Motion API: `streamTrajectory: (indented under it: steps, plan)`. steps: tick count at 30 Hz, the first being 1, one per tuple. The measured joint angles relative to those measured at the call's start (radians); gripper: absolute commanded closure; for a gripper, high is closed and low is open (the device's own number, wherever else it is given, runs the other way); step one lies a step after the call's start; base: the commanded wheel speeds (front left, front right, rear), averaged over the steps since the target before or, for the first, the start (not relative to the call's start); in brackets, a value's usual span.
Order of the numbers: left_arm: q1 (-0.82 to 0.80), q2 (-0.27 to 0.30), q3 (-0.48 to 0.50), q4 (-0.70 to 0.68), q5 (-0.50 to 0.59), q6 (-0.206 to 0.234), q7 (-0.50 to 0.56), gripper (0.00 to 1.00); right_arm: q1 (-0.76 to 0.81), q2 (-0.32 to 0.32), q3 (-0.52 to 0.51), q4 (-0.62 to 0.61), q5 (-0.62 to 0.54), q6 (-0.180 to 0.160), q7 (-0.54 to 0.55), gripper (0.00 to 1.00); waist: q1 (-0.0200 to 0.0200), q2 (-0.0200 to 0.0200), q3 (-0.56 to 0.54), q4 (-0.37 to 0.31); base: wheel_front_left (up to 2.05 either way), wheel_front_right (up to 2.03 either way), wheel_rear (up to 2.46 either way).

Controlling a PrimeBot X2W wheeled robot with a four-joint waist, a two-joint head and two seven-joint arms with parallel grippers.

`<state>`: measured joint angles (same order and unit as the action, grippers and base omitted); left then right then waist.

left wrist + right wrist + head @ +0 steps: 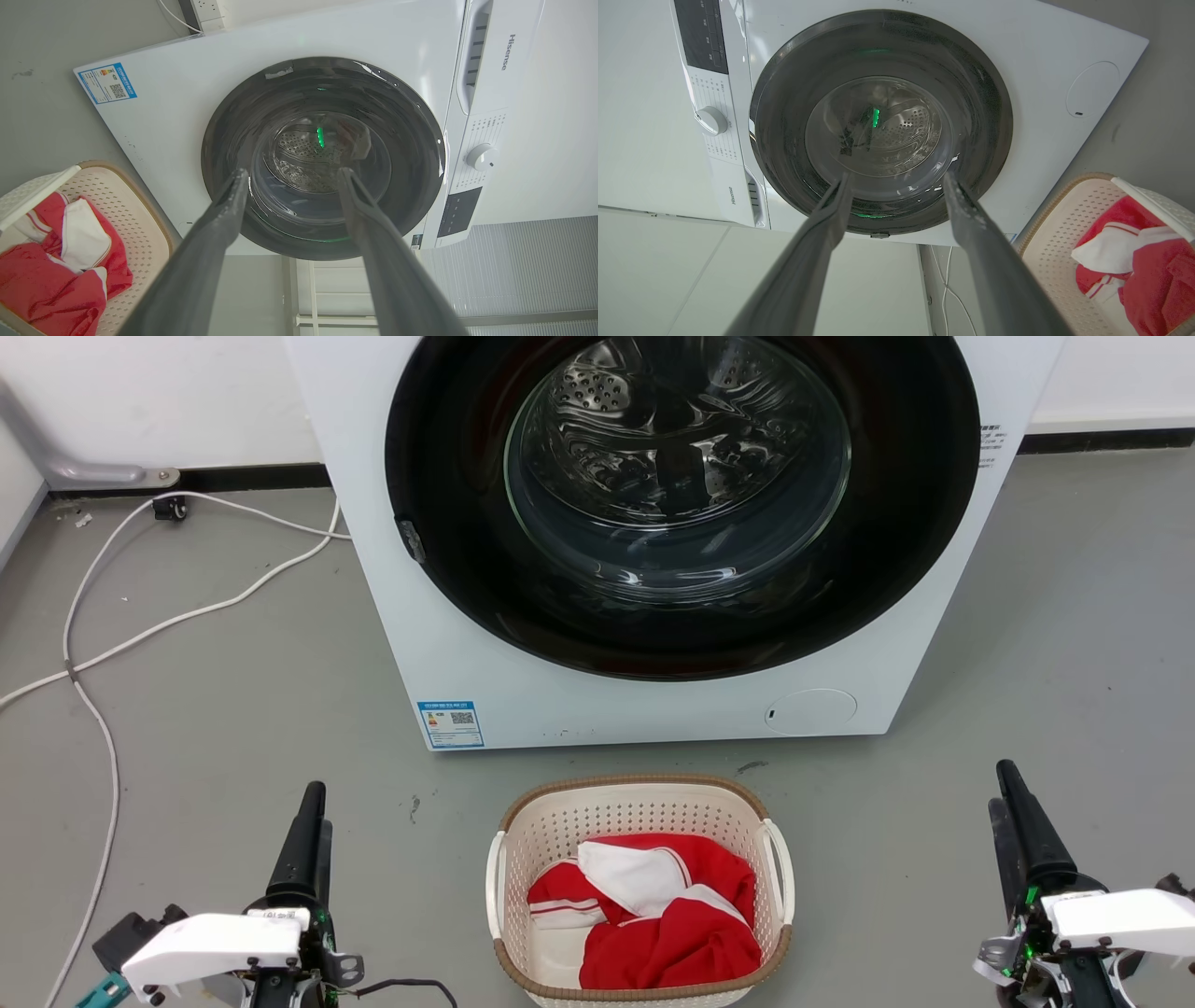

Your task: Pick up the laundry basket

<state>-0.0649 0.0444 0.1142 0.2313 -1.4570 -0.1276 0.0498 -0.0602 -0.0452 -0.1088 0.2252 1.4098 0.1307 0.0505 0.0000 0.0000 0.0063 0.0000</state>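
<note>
The laundry basket (pixel 560 826) stands on the grey floor just in front of the washing machine, cream-white and perforated, with a brown rim and a white handle on each side. Red and white clothes (pixel 681 924) lie inside it. My left gripper (pixel 316 807) is to the basket's left, open and empty, well apart from the handle. My right gripper (pixel 1006 789) is further off on the basket's right, open too. The left wrist view has the basket (pixel 140 219) at lower left, beside my spread fingers (pixel 293 171). In the right wrist view the basket (pixel 1059 224) is at lower right of the gripper (pixel 897 176).
A white front-loading washing machine (pixel 448 616) with its round glass door (pixel 677 476) shut stands close behind the basket. White cables (pixel 103 644) trail over the floor at the left. Bare floor lies between each gripper and the basket.
</note>
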Motion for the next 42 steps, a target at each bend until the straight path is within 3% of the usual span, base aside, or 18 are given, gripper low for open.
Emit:
streamTrajectory:
  steps: [21, 42]
  plan:
    - [0.018, 0.001, -0.046, -0.107, 0.39, 0.041, -0.085, 0.0, 0.031, 0.0, 0.049, -0.114, -0.477, 0.0, -0.086, 0.0, 0.0002, 0.0, 0.004, 0.003, 0.0, 0.0, 0.0]
    - [0.033, 0.002, -0.096, -0.145, 0.701, 0.085, -0.153, 0.0, 0.06, 0.0, 0.076, -0.149, -0.819, 0.0, -0.155, 0.0, 0.0001, 0.0, 0.008, 0.006, 0.0, 0.0, 0.0]
